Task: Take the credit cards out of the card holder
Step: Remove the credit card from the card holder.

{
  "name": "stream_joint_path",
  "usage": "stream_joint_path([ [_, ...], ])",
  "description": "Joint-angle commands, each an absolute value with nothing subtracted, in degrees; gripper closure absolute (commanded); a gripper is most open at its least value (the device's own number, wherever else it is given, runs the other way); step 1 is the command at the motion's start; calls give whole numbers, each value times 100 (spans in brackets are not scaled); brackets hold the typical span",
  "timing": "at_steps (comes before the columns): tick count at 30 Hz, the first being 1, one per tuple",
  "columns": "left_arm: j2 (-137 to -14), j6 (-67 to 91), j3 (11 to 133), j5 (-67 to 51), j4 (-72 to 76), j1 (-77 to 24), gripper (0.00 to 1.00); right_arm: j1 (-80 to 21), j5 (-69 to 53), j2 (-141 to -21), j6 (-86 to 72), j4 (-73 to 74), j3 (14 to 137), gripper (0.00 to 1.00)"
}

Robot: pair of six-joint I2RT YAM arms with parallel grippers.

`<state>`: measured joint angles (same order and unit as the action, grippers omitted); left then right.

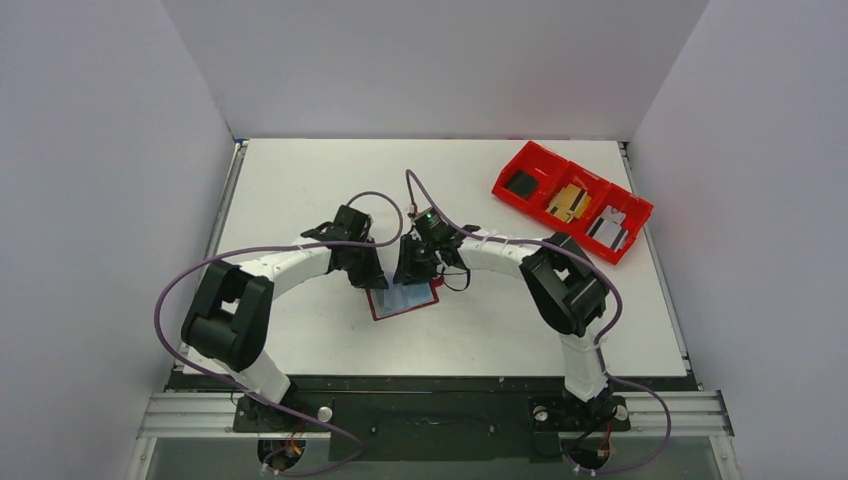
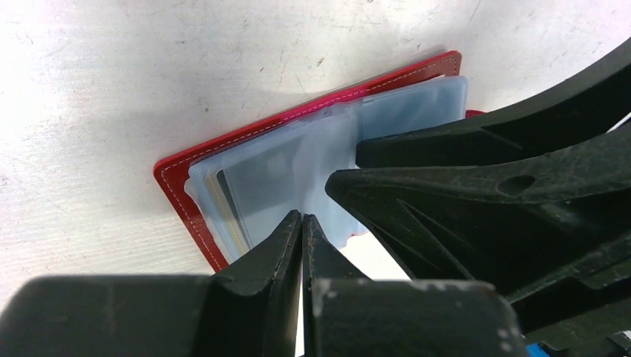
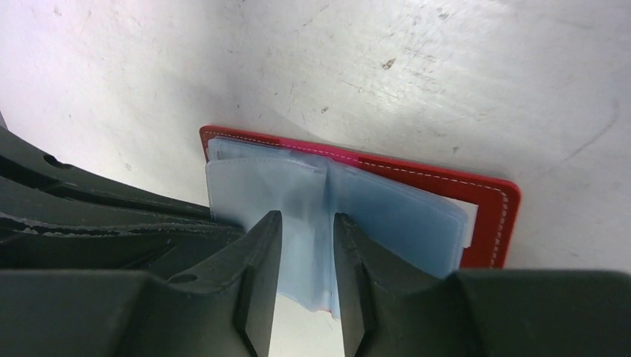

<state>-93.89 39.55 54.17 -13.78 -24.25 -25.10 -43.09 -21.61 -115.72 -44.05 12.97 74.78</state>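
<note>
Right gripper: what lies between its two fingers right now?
Pale blue sleeve pages of the card holder, near its fold, fill the gap of the open right gripper. The right wrist view shows it.

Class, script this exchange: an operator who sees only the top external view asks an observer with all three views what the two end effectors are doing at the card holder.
Operator: From above, the arms crowd the card holder. Is the left end effector closed?
Observer: Yes. The left wrist view shows the left end effector shut, its tips at the edge of the clear sleeves of the opened holder.
Operator: And the right one?
Observer: The right wrist view shows the right end effector open, its fingers apart over the sleeves near their centre fold.
</note>
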Motion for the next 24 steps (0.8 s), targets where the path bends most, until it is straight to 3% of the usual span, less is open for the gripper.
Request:
stream_joint_path([
  [1,-9285,3885,5753,-1384,-2351,-2531,100,-4186,-1861,-11017,-4322,1608,7809,68],
  [11,-9509,3889,6097,-1482,-2322,-2793,100,-3833,-1275,-10316,-4234,2030,7686,65],
  [24,-10494,4002,7064,-1617,-2228,-3208,86,-3498,-880,-9692,-4058,2273,7142,65],
])
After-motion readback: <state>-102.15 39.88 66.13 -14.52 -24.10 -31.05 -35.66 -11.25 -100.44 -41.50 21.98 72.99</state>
